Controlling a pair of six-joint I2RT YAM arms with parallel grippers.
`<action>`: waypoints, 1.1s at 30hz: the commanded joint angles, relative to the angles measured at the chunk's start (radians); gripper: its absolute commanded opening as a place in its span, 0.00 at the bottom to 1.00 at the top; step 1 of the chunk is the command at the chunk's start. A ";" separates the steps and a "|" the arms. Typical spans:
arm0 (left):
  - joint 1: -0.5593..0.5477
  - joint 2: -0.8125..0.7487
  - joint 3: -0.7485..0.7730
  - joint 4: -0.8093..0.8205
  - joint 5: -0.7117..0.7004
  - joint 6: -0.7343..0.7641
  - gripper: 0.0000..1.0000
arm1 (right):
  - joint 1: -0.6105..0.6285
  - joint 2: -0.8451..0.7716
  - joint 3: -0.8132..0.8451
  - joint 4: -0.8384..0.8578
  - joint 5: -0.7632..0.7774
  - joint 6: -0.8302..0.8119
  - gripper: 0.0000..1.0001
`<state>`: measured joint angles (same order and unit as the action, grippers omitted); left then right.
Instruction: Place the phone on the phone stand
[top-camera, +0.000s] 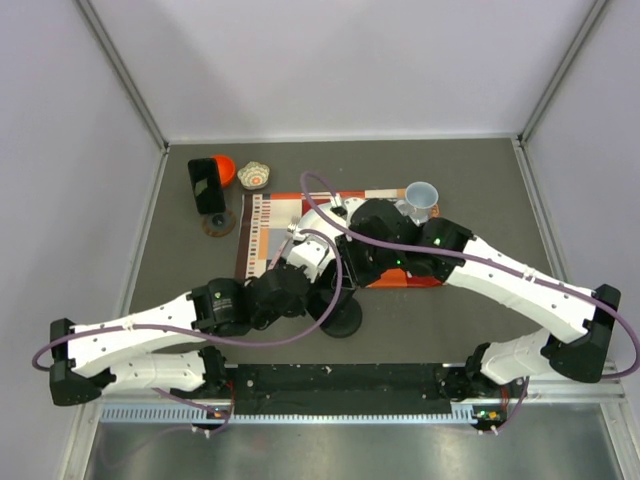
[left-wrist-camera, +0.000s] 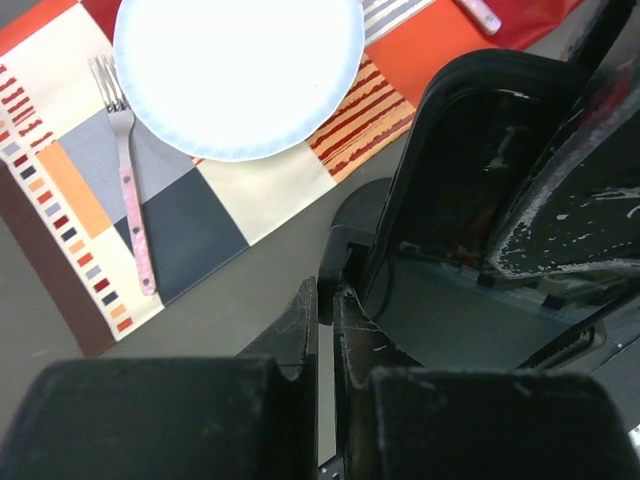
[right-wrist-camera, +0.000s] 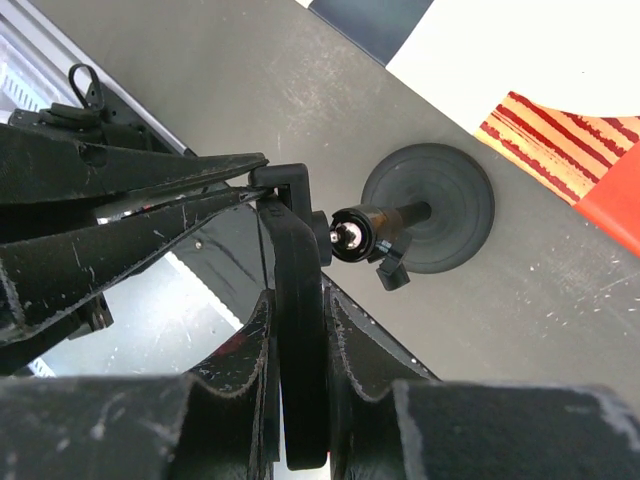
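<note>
On the phone stand, the phone, beside an orange bowl.

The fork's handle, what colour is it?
The fork's handle is pink with little speckles. The left wrist view shows it best.

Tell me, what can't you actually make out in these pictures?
- Top view: the phone covers the plate of the phone stand, so whether it sits properly cannot be told.
- Top view: the arms hide most of the white plate.
- Left wrist view: whether the left gripper pinches the clamp head or only touches it; its own fingers block that.
- Right wrist view: the clamp head in the right gripper shows edge-on only, its face unseen.
</note>
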<state>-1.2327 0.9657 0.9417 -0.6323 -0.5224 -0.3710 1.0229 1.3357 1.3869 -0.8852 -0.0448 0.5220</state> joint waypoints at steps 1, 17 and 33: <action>0.019 -0.030 0.183 -0.072 -0.128 -0.043 0.00 | -0.057 0.076 -0.042 -0.666 0.393 -0.047 0.00; 0.018 -0.025 0.287 -0.236 0.065 -0.105 0.16 | -0.041 0.045 -0.118 -0.525 0.229 -0.114 0.00; 0.021 -0.335 0.086 -0.129 0.238 -0.036 0.69 | -0.046 -0.067 -0.198 -0.298 -0.081 -0.142 0.00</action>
<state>-1.2156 0.6575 1.0985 -0.8391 -0.3294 -0.4366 1.0008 1.2449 1.2816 -0.8696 -0.2092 0.4629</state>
